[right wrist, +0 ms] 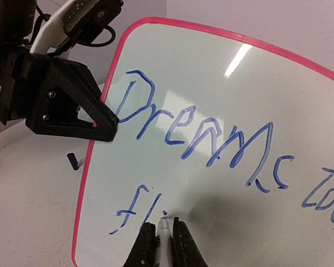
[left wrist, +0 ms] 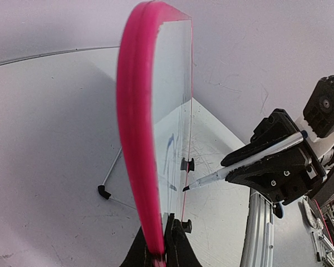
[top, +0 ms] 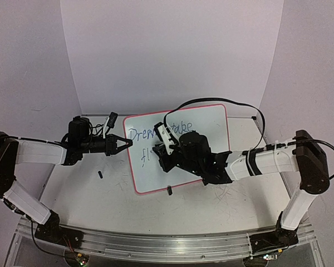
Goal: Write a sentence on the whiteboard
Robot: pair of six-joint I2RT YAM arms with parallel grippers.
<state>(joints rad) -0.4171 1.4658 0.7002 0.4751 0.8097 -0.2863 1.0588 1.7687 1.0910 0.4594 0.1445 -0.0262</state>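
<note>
The whiteboard (top: 211, 125), white with a pink-red rim (left wrist: 134, 139), stands tilted on the table. It carries blue writing, "Dreams ta…" on the upper line and "fl" below (right wrist: 136, 208). My left gripper (top: 128, 143) is shut on the board's left rim, and the rim runs between its fingertips in the left wrist view (left wrist: 164, 233). My right gripper (top: 166, 153) is shut on a white marker (right wrist: 165, 236). The marker's tip touches the board just right of the "fl", seen from the side in the left wrist view (left wrist: 239, 167).
A small dark cap-like piece (top: 101, 174) lies on the table left of the board. Two black clip feet (left wrist: 187, 164) sit on the board's near edge. A black cable (top: 222, 103) loops over the board's far side. An aluminium rail (top: 167, 245) runs along the table's near edge.
</note>
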